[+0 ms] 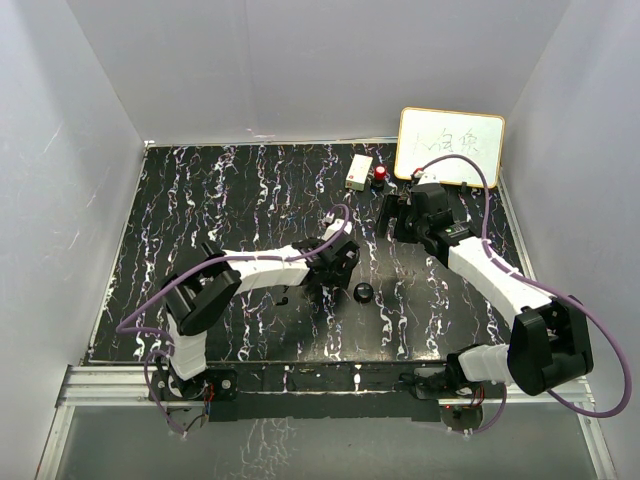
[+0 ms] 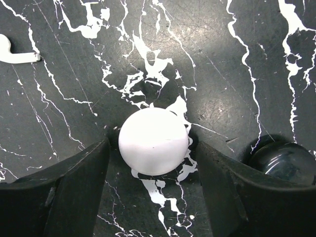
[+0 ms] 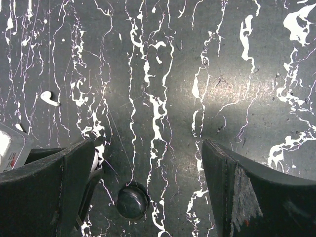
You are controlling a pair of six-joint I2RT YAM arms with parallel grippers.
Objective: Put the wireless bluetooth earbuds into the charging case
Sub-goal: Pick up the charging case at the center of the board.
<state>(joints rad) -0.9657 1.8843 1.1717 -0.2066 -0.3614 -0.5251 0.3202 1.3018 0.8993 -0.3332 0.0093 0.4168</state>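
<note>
**A:** From above, what's where?
**B:** The left gripper (image 1: 332,272) is low over the middle of the table (image 1: 200,190), with a black puck (image 1: 363,292) just beside it. The right gripper (image 1: 396,214) is further back, near a white box (image 1: 358,172).
**A:** Left wrist?
**B:** The jaws are open and flank a white round puck (image 2: 154,141), with a slim gap on each side. I take it for the case. A white earbud (image 2: 12,52) lies apart at top left.
**A:** Right wrist?
**B:** Jaws wide, holding nothing. The same earbud (image 3: 48,98) lies to the left.
**A:** Step?
**B:** Securing the case, I'd say. Next it should close squarely without nudging the puck.
</note>
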